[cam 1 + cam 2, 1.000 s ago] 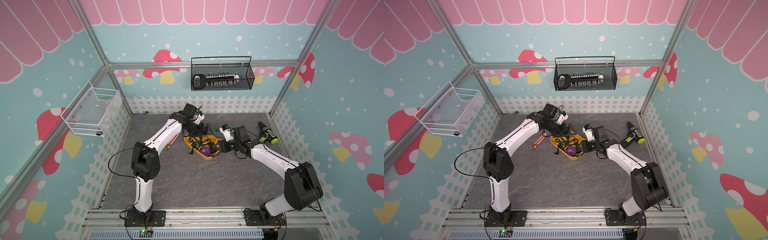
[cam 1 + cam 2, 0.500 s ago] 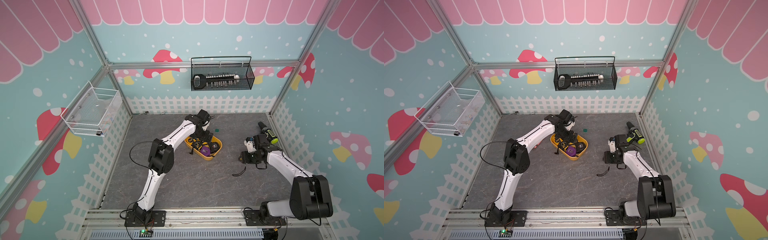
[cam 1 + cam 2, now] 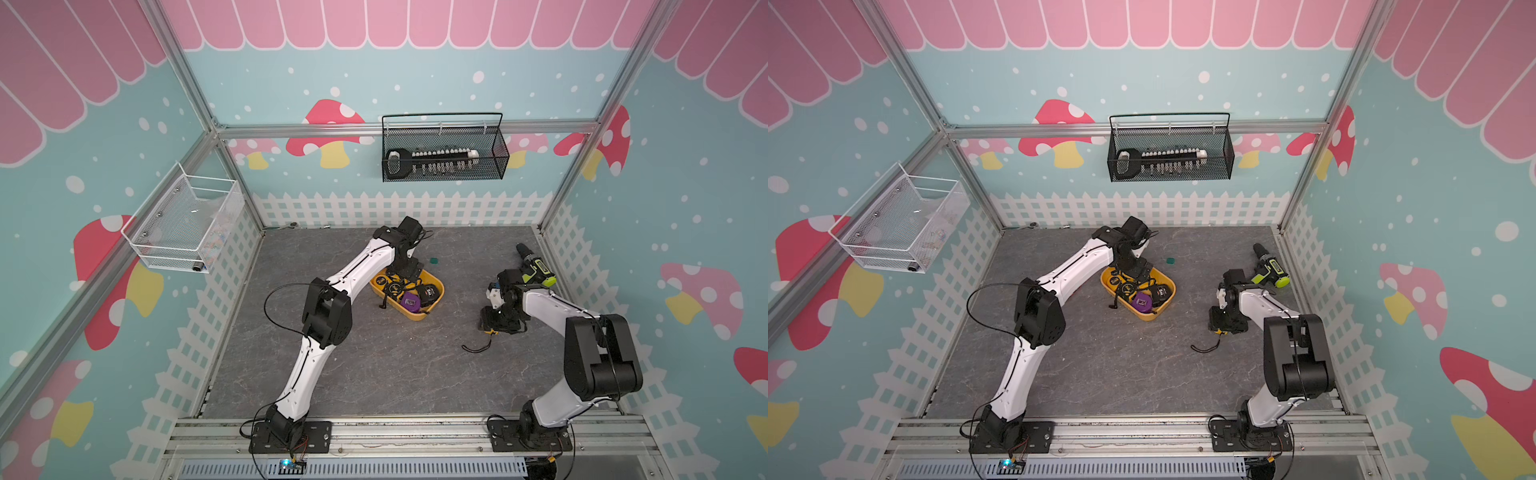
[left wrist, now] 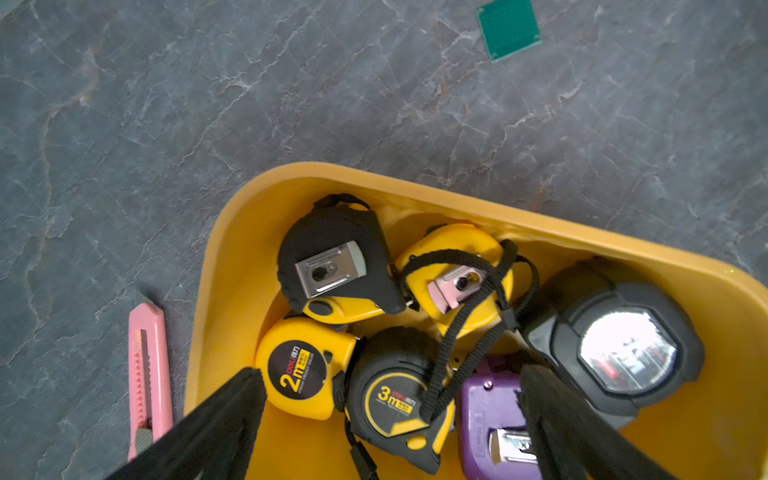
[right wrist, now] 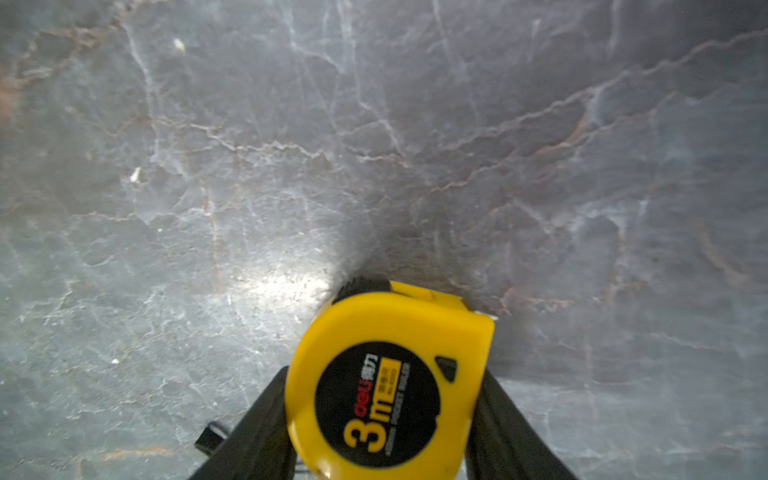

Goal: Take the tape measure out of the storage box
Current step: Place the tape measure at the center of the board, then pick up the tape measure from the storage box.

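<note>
- Spanning the cell, the grey tabletop [image 3: 374, 374] carries the yellow storage box [image 3: 409, 314].
- Left pincer [image 4: 390, 374] hangs over the box, jaws spread wide above more tape measures [image 4: 299, 374] inside.
- Right pincer [image 5: 384, 372], well apart from the box, pinches a yellow tape measure [image 5: 374, 407] down near the tabletop.
- Pink utility knife [image 4: 149, 374] lies just beside the box.

Seven tape measures [image 4: 297, 376], one storage box [image 4: 232, 266], one drill [image 3: 536, 268], one knife [image 4: 149, 374], two baskets [image 3: 495, 166].
</note>
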Controlling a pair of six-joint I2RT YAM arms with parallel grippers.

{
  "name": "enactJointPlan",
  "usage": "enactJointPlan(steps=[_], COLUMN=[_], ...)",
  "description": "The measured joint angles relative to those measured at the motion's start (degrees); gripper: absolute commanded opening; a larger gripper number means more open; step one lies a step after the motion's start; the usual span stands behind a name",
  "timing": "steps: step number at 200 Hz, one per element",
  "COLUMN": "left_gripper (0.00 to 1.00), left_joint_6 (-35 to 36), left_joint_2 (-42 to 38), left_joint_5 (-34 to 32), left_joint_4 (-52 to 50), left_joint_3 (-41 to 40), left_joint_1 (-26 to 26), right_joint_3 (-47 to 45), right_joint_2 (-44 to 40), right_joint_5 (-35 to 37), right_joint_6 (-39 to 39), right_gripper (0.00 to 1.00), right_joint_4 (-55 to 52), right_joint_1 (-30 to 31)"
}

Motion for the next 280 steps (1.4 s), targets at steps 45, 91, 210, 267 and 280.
enactJointPlan(steps=[45,91,210,267,280], left_gripper=[0.99,0.99,0.98,0.91,0.9], left_joint_6=[2.0,1.8,-4.6,-5.6,-5.6], left_joint_2=[0.0,2.0,8.7,9.6,9.7], left_joint_5=[1.5,3.8,11.2,13.4,13.4], left_joint_4=[-0.3,-1.2,-0.7,4.2,4.5], left_joint_3=[0.0,0.3,5.4,3.8,3.2], left_joint_1=[-4.7,-7.5,-6.1,-5.6,-5.3], right_joint_3=[3.3,3.5,4.4,4.8,5.3], right_joint_2=[2.8,2.2,-5.0,-4.5,-4.3], right_joint_5=[2.4,2.8,2.6,1.0,0.7], right_joint_6=[0.1,0.1,-1.7,-1.9,-1.9], right_gripper=[0.61,0.88,0.95,0.97,0.98], right_joint_4=[-3.1,-4.1,-5.5,-5.6,-5.5], right_joint_1=[-0.7,-1.7,-1.7,-1.7,-1.7])
